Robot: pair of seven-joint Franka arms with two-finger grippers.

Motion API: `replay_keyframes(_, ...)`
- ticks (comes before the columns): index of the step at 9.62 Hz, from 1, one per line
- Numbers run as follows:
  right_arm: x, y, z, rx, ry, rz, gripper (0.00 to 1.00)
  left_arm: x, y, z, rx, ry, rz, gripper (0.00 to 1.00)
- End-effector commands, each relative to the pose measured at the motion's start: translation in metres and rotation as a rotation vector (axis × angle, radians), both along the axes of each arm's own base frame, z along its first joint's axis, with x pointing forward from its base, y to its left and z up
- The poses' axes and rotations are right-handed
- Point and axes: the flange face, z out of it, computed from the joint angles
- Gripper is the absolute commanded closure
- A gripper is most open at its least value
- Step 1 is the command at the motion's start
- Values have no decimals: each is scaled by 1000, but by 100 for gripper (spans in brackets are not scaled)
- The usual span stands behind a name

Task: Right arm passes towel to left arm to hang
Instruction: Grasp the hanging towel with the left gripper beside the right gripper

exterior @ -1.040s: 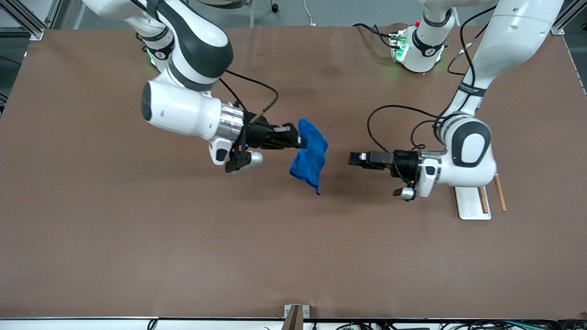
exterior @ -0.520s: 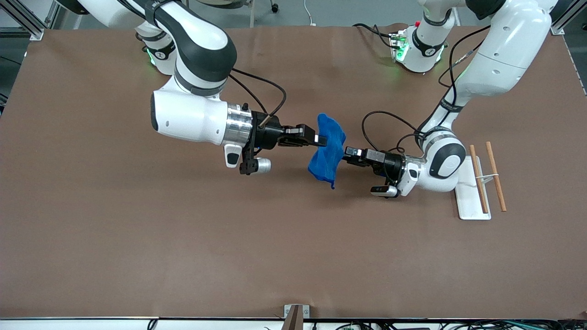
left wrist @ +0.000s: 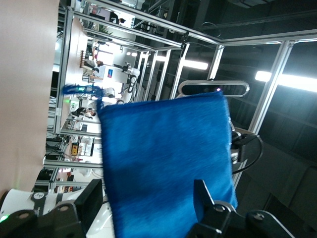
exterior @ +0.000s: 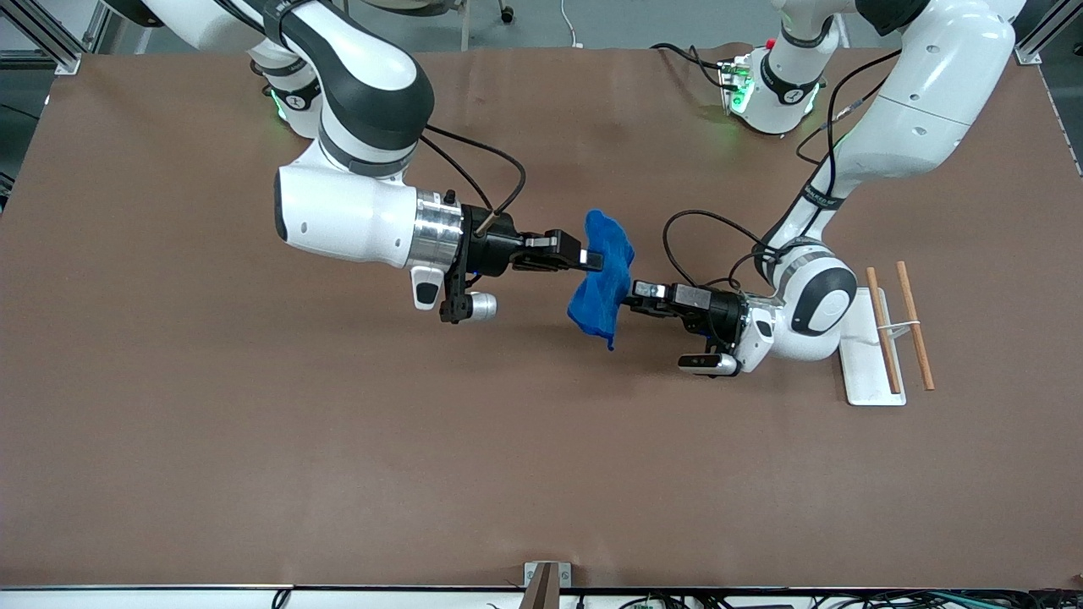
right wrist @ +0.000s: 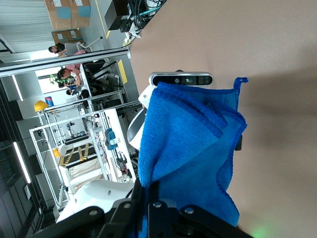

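Over the middle of the brown table [exterior: 254, 474], the right gripper [exterior: 592, 260] was clamped on the blue towel [exterior: 602, 283] hanging in the air, while the left gripper [exterior: 633, 296] had its fingers [left wrist: 205, 198] spread around the towel's lower part.

The towel [exterior: 602, 283] hides the tips of the left tool [exterior: 630, 298] in the front view, so that view does not show whether they touch the cloth. In the left wrist view the towel [left wrist: 166, 168] runs off the picture's edge between the two fingers [left wrist: 204, 196], and it covers most of the right arm. In the right wrist view the right tool [right wrist: 151, 208] is cut off by the picture's edge, and the towel [right wrist: 190, 158] screens the left arm apart from its wrist camera [right wrist: 181, 79] and some white parts.
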Motion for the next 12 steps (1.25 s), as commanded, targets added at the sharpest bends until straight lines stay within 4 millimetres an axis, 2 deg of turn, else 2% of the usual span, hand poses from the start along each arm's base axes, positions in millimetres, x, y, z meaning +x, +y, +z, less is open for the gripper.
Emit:
replay_keyframes(1,1,-1,6,25,12,-10,100,8,-2,-17,-8,12,23,38)
replay_keyframes(2,2,-2,6,26,13,-12,100,10,-1,-18,-9,10,26,47)
replay_keyframes(3,2,-2,6,26,13,-12,100,11,2,-19,-8,11,29,65)
replay_keyframes(4,2,-2,6,26,13,-12,100,12,7,-19,-3,9,30,78)
replay_keyframes(5,1,-1,6,27,14,-9,100,13,14,-18,5,8,40,91)
replay_keyframes(6,1,-1,7,28,15,-8,100,19,30,-18,10,10,63,100)
replay_keyframes(8,0,0,7,29,18,-4,100,21,34,-9,38,3,84,100)
replay_keyframes(9,0,0,6,29,26,-5,83,24,38,3,61,-8,100,100)
replay_keyframes(10,-3,1,9,15,24,12,6,30,48,15,86,33,107,100)
replay_keyframes(11,-3,-8,6,-25,20,48,0,35,56,28,162,47,102,100)
replay_keyframes(12,-3,-27,13,-133,-54,90,0,44,63,46,268,44,98,100)
